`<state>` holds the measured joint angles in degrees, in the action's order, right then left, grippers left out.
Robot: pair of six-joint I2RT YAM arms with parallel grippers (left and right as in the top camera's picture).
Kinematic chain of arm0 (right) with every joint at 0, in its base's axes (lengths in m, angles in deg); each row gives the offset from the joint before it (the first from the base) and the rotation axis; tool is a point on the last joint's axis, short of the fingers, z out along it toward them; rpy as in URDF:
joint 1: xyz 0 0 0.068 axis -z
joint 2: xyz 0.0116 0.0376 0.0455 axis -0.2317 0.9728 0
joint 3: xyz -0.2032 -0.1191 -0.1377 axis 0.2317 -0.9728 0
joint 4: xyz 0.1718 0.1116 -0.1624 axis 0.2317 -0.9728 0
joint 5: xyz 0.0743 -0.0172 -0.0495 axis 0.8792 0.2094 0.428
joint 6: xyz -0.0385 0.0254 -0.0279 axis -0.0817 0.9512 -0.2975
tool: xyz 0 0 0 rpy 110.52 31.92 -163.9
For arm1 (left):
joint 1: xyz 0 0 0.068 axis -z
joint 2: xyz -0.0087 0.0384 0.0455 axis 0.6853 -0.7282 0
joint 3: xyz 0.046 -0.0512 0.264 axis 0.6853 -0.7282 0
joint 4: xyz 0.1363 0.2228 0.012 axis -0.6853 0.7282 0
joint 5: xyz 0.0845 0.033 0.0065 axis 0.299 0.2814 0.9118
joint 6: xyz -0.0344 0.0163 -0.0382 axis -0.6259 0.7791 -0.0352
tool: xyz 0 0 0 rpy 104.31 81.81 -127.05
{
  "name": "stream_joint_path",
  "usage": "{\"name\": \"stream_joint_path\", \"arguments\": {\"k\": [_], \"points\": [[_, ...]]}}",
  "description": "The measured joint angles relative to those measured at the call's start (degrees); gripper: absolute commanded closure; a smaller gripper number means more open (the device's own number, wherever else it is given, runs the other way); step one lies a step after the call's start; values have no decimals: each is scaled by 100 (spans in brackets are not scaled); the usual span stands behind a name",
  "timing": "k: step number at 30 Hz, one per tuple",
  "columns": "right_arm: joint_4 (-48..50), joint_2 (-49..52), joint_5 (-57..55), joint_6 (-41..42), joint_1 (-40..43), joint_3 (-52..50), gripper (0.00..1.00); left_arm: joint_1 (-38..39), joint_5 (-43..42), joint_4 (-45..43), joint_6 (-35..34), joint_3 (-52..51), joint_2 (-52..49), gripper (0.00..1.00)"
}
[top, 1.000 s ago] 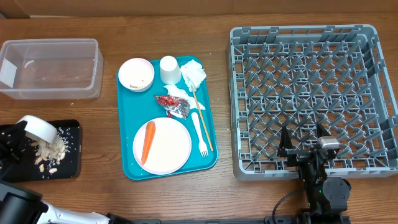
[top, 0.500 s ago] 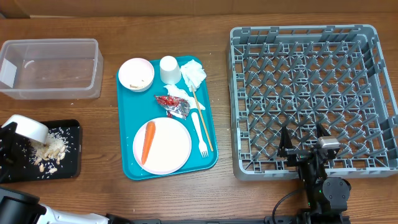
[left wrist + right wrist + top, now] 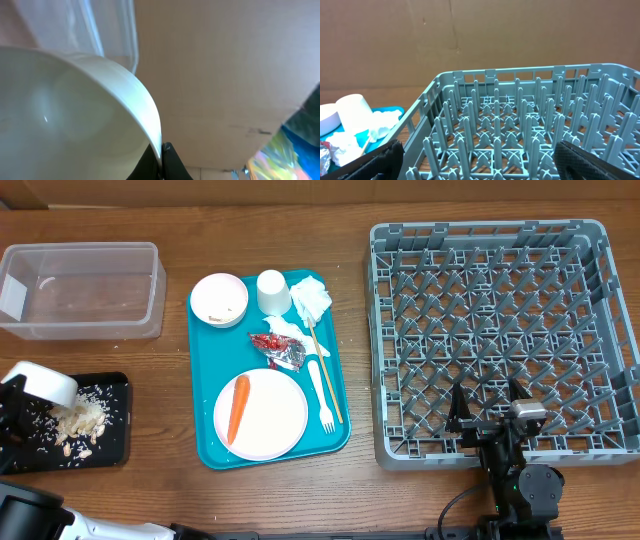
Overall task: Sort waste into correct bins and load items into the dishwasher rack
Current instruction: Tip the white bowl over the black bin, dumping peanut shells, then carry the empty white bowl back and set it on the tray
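Overhead: left tool (image 3: pixel 20 396) clamps white bowl (image 3: pixel 48 385) above black tray (image 3: pixel 116 430).

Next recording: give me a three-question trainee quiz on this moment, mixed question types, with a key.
1. True or false: the orange carrot lies on the round white plate.
2. The left gripper is shut on: A) a small white bowl, B) a white cup, C) a white plastic fork.
3. How do the right gripper jaws stand, open or shut?
Key: 1 true; 2 A; 3 open.
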<state>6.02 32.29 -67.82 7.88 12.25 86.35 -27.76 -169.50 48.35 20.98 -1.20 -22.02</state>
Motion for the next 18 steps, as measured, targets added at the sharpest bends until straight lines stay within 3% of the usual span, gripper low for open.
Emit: {"name": "stream_joint_path", "arguments": {"k": [9,18], "points": [[2,0,-2,0,0,0,0,-15,-149,2,103,0,0,96],[0,0,-2,-2,0,0,0,-22,332,417,-46,9,0,96]]}}
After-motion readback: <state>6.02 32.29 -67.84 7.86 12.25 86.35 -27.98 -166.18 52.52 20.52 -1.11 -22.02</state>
